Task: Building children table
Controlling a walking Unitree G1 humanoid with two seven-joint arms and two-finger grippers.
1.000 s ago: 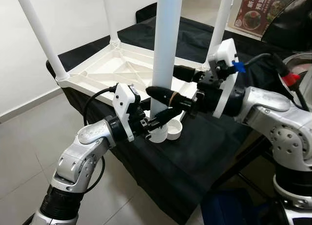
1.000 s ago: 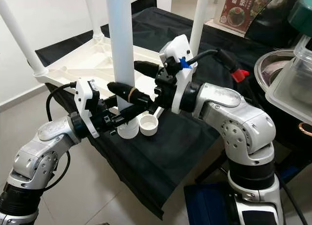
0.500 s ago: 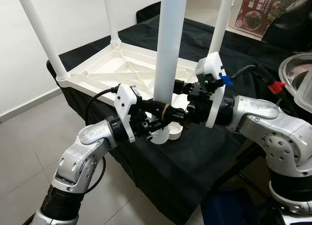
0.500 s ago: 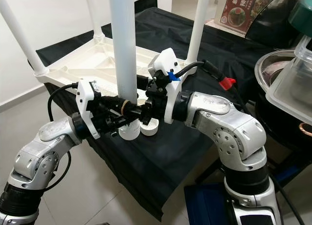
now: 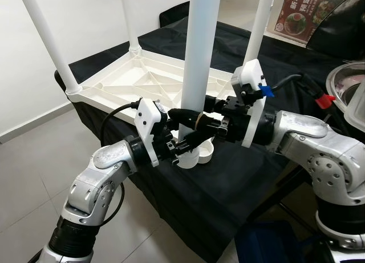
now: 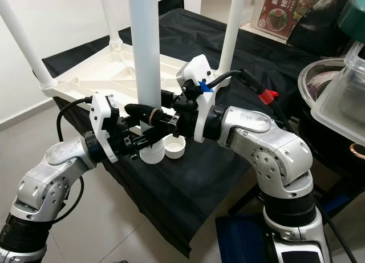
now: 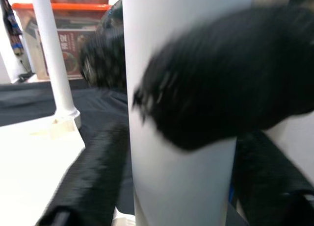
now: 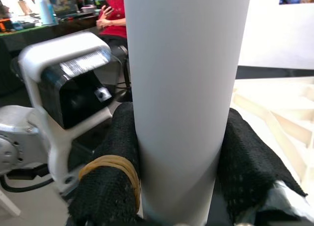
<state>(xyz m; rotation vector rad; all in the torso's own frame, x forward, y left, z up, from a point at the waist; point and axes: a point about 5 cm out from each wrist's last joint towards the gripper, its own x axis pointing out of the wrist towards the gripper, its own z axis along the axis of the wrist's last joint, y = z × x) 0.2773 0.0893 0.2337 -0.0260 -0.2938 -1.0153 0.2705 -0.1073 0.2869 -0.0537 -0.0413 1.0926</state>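
Since a second ago the right gripper (image 5: 188, 116) has slid in and clamped its fingers around the white table leg (image 5: 197, 69) standing over the upturned tabletop (image 5: 134, 80), the left gripper (image 5: 191, 142) pinching it just below, suggesting seating is underway.

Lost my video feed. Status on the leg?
Right pincer clamped around upright white leg. Left pincer lower, by its base beside the socket. Three legs already standing on upturned tabletop.

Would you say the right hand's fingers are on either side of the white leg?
Yes, the right hand has a black finger on each side of the white leg.
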